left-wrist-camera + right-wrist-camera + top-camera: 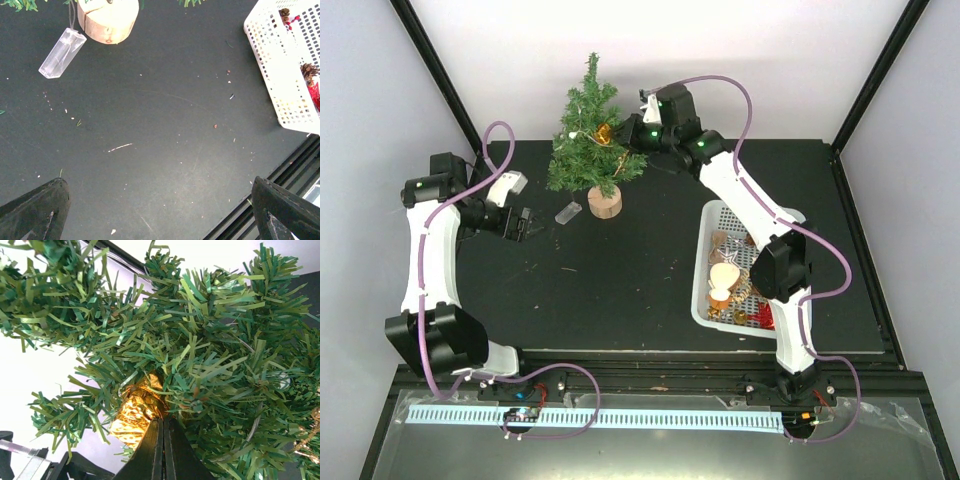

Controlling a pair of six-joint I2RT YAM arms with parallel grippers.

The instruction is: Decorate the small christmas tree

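Observation:
The small christmas tree stands on its round wood base at the back of the black table. My right gripper is pushed into the branches, its jaws pressed together on the edge of a gold foil ornament. In the right wrist view the ornament sits at the tips of the gripper among green needles. My left gripper is open and empty, high over the table left of the tree. Its fingers frame bare table, and the wood base lies ahead.
A clear plastic box on a thin wire lies beside the tree base, also in the left wrist view. A white basket holding several ornaments sits at the right and shows in the left wrist view. The right arm reaches over it.

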